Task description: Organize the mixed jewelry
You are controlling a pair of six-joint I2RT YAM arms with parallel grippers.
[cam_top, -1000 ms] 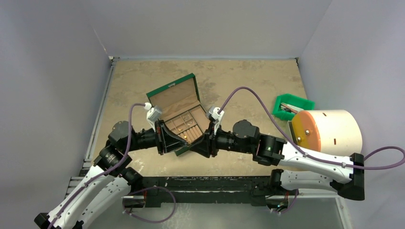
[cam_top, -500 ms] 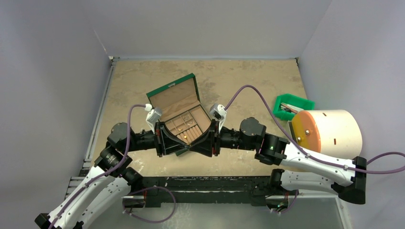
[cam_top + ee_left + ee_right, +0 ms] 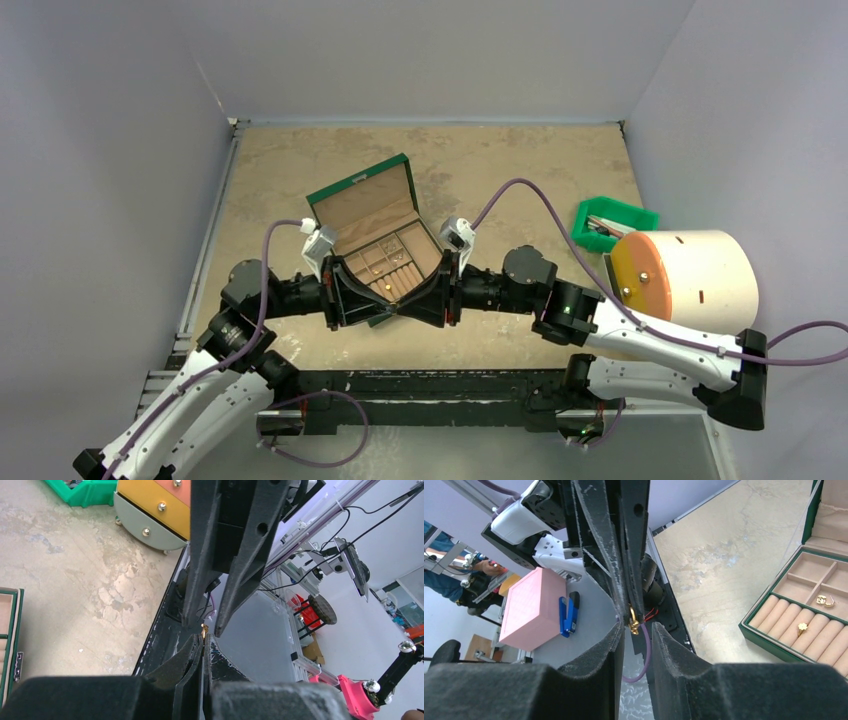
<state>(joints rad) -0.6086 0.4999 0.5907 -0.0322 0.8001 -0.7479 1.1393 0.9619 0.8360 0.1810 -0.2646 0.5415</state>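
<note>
Over the near corner of the green box point(image 3: 357, 179), left jaws pinch a tiny gold piece point(image 3: 633, 620), right jaws spread either side; mistimed release or skewed closing could drop it off the tabletop point(image 3: 520, 160).

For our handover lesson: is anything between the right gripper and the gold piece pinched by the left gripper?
Nothing visible. The gold piece juts from the tips of the shut left gripper; the open right gripper straddles it, with only air between.
</note>
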